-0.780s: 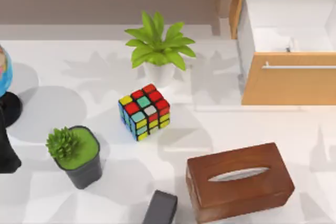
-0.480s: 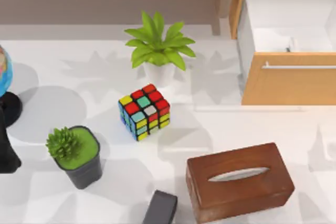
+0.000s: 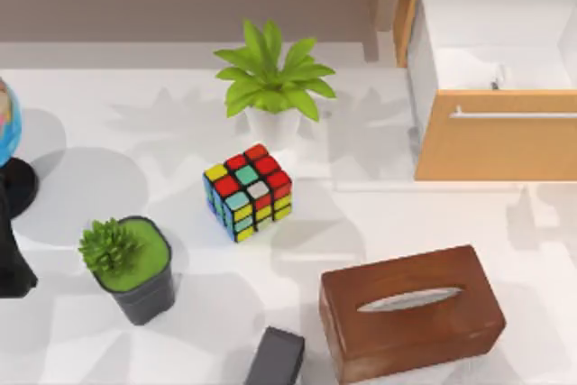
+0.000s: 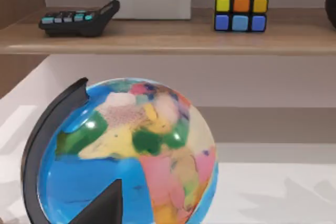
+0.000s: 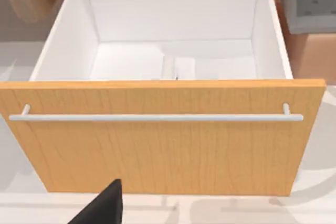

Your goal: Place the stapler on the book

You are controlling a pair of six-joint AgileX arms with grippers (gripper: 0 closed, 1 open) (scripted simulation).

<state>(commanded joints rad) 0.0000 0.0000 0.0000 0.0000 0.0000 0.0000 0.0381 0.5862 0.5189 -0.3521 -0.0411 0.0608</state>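
A dark grey oblong thing [image 3: 276, 358] lies at the table's front edge, cut off by the frame; I cannot tell whether it is the stapler. The book is out of view. A dark part of my left arm [image 3: 11, 259] stands at the far left of the table, beside the globe. In the left wrist view, one dark fingertip [image 4: 103, 208] sits in front of the globe [image 4: 131, 156]. In the right wrist view, one dark fingertip [image 5: 102, 208] hangs in front of the open wooden drawer [image 5: 163, 140].
A leafy plant in a white pot [image 3: 270, 87], a colour cube [image 3: 248, 191], a small plant in a dark pot [image 3: 131, 268] and a brown tissue box [image 3: 410, 308] stand on the white table. The open drawer [image 3: 496, 142] juts out at the back right. A shelf [image 4: 168, 30] holds a calculator and a cube.
Shadows on the table at the right edge have shifted leftward. The things on the table and my left arm have not moved.
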